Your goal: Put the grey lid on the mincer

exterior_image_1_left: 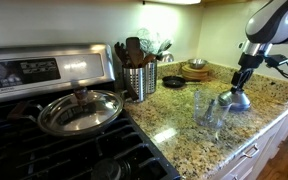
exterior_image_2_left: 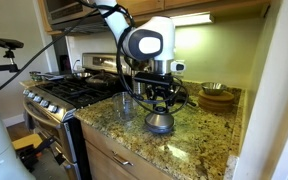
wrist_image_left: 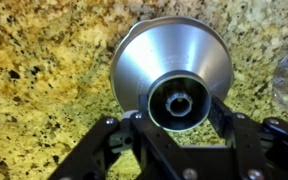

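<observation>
Warm speckled stone under cool grey, black and steel

The polished granite countertop (wrist_image_left: 44,80) is tan and gold, flecked all over with black and dark brown; the small dome-shaped grey lid (wrist_image_left: 174,55) is satin silver with a near-black centre to its knob, and the matte metal gripper (wrist_image_left: 178,115) is black. In an exterior view the small clear plastic mincer cup (exterior_image_1_left: 206,108) is colourless, the steel utensil holder (exterior_image_1_left: 137,82) silver with rows of small holes, the gas stove top (exterior_image_1_left: 44,150) black, the stack of round wooden boards (exterior_image_1_left: 195,68) honey-brown, the cabinet front (exterior_image_1_left: 249,160) white
</observation>
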Tool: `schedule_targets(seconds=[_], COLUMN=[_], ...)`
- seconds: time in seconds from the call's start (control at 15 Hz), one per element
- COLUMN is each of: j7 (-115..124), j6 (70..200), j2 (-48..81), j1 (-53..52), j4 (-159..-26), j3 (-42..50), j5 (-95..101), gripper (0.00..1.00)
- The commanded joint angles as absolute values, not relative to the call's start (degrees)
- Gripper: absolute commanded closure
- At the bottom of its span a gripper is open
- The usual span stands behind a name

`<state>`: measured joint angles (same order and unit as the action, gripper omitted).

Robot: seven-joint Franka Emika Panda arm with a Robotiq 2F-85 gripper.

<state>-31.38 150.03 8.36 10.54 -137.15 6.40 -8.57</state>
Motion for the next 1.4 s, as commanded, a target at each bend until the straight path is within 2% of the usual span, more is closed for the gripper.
schedule_targets(seconds=[0.0, 0.73, 1.33], j7=[-34.2, -32.6, -31.8], j6=[148.5, 140.9, 133.6], j2=[4.8, -8.7, -19.5], j1=[12.0, 9.5, 4.0], j4=[-138.0, -140.3, -141.5], j3=[5.9, 7.2, 4.9], j5=[-9.1, 3.3, 8.2], gripper=[0.65, 0.65, 0.65])
